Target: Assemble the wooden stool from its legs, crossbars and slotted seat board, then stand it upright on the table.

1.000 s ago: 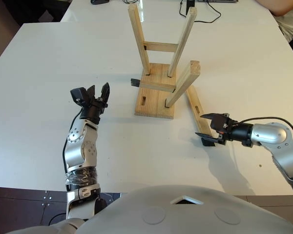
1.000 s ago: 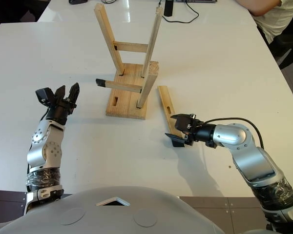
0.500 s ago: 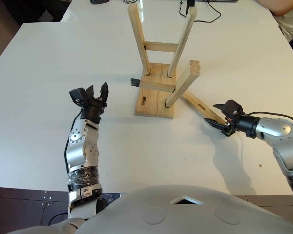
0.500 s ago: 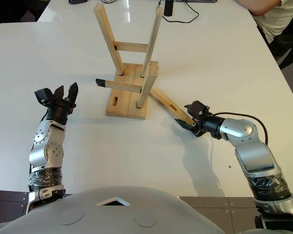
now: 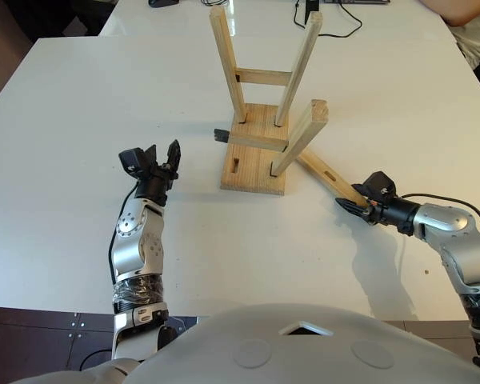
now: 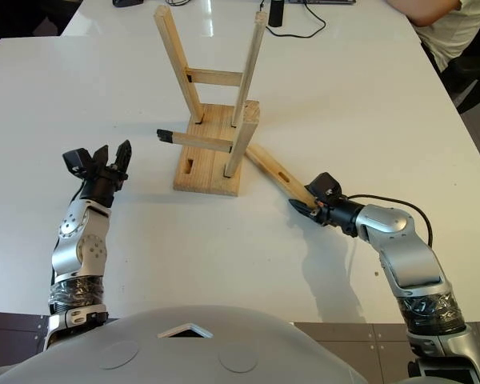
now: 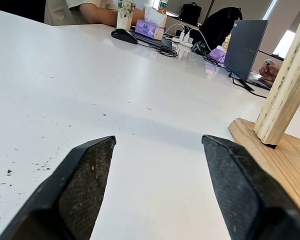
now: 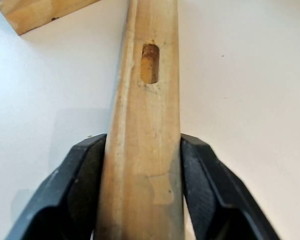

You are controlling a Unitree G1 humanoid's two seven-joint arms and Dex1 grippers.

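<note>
**Right gripper** [image 5: 358,200]: clenched on the near end of the loose leg [image 8: 145,125], one finger on each side face. The leg lies flat on the table [image 5: 80,120], running diagonally away toward the seat board [image 5: 254,128]. Its far end lies just beside the board's right edge; contact cannot be confirmed.

**Left gripper** [image 5: 162,152]: released, jaws spread, left of the board and apart from it.

**Hazards**
- End grip, long lever: on lifting, the leg may pivot between the fingers.
- Any swing of the far end may strike the tilted leg [image 5: 298,140] and unseat it.
- The board is unrestrained and may slide if pushed.
- The empty slot [image 5: 235,166] is on the board's left side, so the transfer crosses the protruding crossbar [image 5: 252,139].
- The two far legs [image 5: 226,60] may topple if jarred.
</note>
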